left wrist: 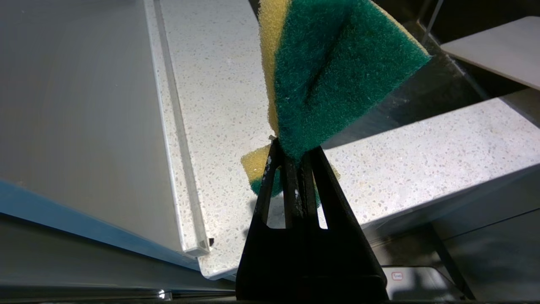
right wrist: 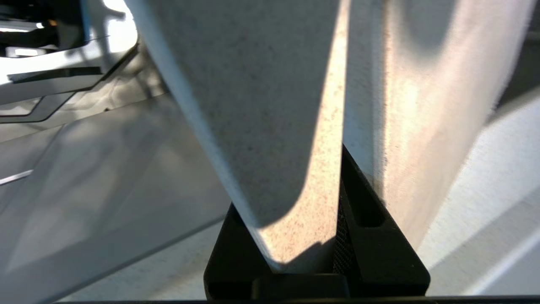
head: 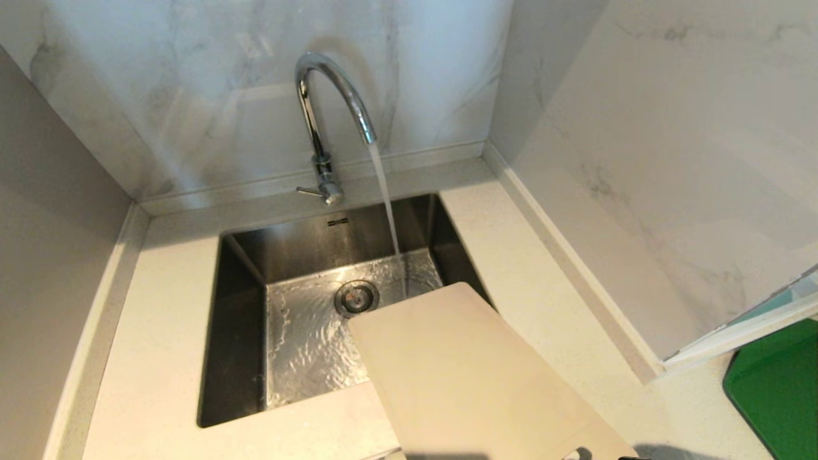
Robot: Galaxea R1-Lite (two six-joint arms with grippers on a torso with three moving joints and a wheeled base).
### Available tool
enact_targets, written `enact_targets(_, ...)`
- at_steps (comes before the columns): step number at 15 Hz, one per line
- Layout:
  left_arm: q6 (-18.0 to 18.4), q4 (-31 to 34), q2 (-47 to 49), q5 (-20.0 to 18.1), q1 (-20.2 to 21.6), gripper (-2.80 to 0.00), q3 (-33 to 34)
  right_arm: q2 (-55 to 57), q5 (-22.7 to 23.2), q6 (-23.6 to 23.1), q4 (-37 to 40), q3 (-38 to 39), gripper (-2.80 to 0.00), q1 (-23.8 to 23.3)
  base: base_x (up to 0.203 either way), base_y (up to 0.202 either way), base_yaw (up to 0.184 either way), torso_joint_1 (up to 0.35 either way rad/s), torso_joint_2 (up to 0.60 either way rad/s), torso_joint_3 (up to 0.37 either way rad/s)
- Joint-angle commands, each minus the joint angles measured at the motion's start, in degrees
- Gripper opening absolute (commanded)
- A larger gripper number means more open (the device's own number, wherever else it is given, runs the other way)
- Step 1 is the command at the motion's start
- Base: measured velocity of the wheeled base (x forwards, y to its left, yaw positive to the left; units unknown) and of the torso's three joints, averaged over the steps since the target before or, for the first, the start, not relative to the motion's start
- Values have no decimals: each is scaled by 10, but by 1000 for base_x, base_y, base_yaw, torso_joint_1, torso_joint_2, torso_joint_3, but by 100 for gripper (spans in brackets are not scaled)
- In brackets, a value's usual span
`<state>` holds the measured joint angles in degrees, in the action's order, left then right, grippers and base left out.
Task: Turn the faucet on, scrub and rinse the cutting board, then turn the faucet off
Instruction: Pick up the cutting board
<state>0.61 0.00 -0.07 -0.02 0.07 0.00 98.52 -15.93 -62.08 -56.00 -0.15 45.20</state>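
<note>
Tap (head: 329, 115) is running, stream falling into the sink (head: 243, 300) near the drain (head: 356, 298), so step 1 looks done & next is getting the board (head: 460, 370) wet. Board is held by the R gripper (right wrist: 333, 236), jaws clamped on its near short edge; from the head cam only that edge's corner by the slot shows, gripper itself mostly out of frame. Board sits tilted, far corner poking over the sink's front-right corner, just short of the stream, not under it yet. Prob held by one end so the free face can go under water & stay open for scrubbing. L gripper (left wrist: 297, 169) is pinched tight on a sponge (left wrist: 333, 76), green scour side & yellow foam both showing, hanging over the counter (left wrist: 422, 156) by the sink's left side, not in head cam; parked there w/ sponge ready, I'd guess, till board is wet. Around: marble walls at back & right and a plain grey one at left make a tight nook, right wall close to the board's swing path. Green board (head: 776, 390) lies far right on the counter, apart, not in the way. Tap lever (head: 310, 191) points left, free to reach
</note>
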Motion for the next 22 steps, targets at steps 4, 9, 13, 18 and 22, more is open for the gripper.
enact_targets(4,-1,0,1,1,0,-280,1,-59,-17,-46,-3,-1,-280,-10,0,0,0,0,0,0)
enact_targets(9,-2,0,1,1,0,-280,1,-127,-19,-169,-2,-12,-280,-67,0,0,0,0,0,0)
enact_targets(13,-1,0,1,0,0,-280,1,-138,-19,-228,0,-33,-280,-86,0,0,0,0,0,0)
enact_targets(18,-1,0,1,0,0,-280,1,-129,-19,-273,1,-67,-280,-135,0,0,0,0,0,0)
enact_targets(22,-1,0,1,0,0,-280,1,-113,-17,-278,0,-88,-280,-147,0,0,0,0,0,0)
